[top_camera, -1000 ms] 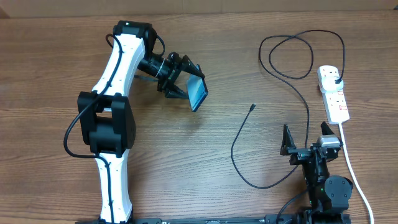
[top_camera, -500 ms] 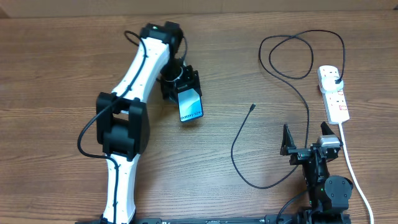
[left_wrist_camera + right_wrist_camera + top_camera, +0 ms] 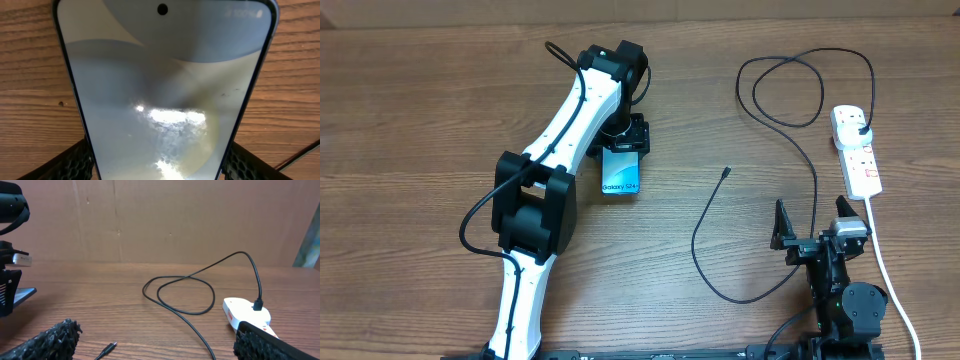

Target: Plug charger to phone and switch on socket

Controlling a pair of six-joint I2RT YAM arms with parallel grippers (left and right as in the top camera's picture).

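Teal phone [image 3: 621, 180] (screen up) sits clamped in the left pincer [image 3: 623, 153].

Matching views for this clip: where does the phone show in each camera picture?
Overhead: the phone is centre-left, screen up, at the left claw.
Left wrist: the phone fills the frame between that claw's fingers.
Right wrist: probably the thin wedge at the far left edge.
Shared landmark: the left claw gripping it.
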